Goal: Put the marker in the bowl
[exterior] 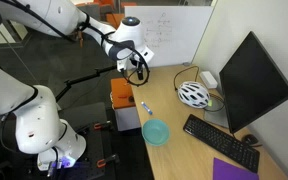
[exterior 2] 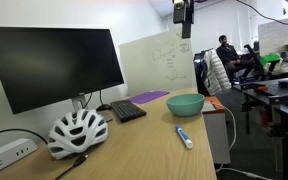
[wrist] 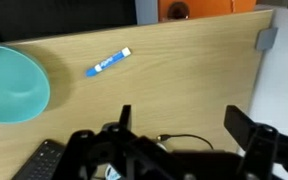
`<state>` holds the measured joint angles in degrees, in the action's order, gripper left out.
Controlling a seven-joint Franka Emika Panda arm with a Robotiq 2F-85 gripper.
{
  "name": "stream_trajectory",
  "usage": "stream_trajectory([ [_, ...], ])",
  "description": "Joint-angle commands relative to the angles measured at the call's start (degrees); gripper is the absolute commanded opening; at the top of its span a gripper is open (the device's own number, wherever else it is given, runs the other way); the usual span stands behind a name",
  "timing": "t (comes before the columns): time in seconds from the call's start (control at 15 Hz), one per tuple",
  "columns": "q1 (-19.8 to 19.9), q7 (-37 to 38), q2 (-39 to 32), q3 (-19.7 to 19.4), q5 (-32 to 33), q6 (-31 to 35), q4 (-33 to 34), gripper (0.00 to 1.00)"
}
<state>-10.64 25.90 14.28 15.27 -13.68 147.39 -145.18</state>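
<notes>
Marker (wrist: pixel 108 63) near bowl (wrist: pixel 12 84) on desk (wrist: pixel 194 60); helmet (exterior: pixel 193 94), keyboard (exterior: pixel 220 142) beyond.

Arm (exterior: pixel 39 18): glossy white rounded shells, with dark bands at the joints. The lower casings (exterior: pixel 32 118) are bulbous and also white, with a small blue-violet glow (exterior: pixel 62 158) near the bottom. Thin black cable (exterior: pixel 89 75) runs alongside the links. The wrist section (exterior: pixel 127 38) is white with black fittings. Jaws are matte black and blocky; in the wrist view they show as dark silhouettes, with a thin black wire (wrist: pixel 184 139) lying on the desk beyond them. Markings too small to read.
</notes>
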Motion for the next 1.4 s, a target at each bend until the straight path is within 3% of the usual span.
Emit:
stream_trajectory([
  [0.0, -0.1, -0.06, 0.05, -0.15, 0.01, -0.15, 0.04, 1.0],
  [0.33, 7.17, 24.46, -2.43, 5.11, 16.01, 3.2, -0.51, 1.0],
  [0.6, 12.47, 47.82, -10.32, 8.2, 31.76, 5.22, 1.08, 1.0],
  [0.87, 13.11, 71.85, -21.45, 5.79, 47.77, 4.25, 5.76, 1.0],
  [1.13, 10.64, 87.82, -33.12, 2.38, 51.46, 4.29, 11.29, 1.0],
  [1.33, 9.64, 93.28, -40.04, 1.22, 49.69, 4.95, 15.01, 1.0],
])
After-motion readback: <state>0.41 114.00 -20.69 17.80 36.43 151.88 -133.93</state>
